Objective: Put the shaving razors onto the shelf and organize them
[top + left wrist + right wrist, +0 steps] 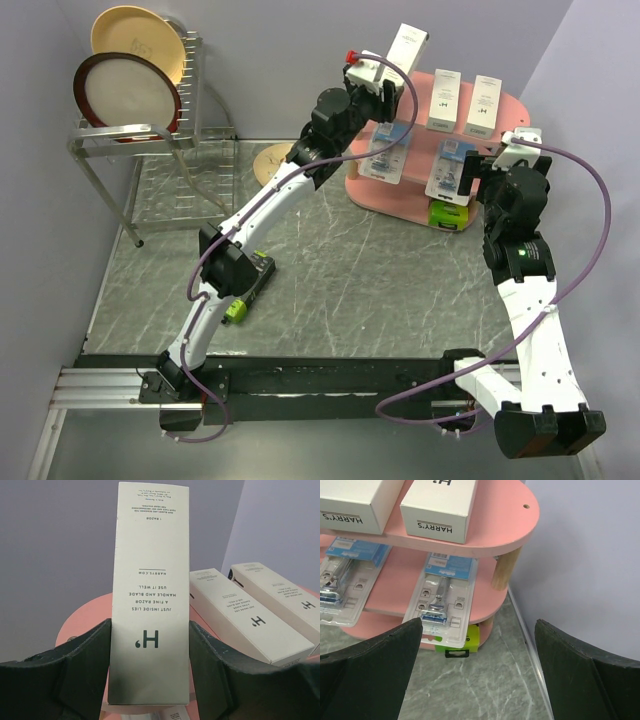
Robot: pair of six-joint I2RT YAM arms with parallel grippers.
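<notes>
Slim white boxes, three: two lie side by side on the top tier of the shelf, which stands at the table's far right corner. The third is clamped upright in the left gripper above that tier's left end.
Blister cards, two: middle tier.
Black-and-lime boxes, two: one at the bottom tier's right end, one toward the table's near left corner.
Right gripper: spread wide and empty, just beside the shelf's right end.
</notes>
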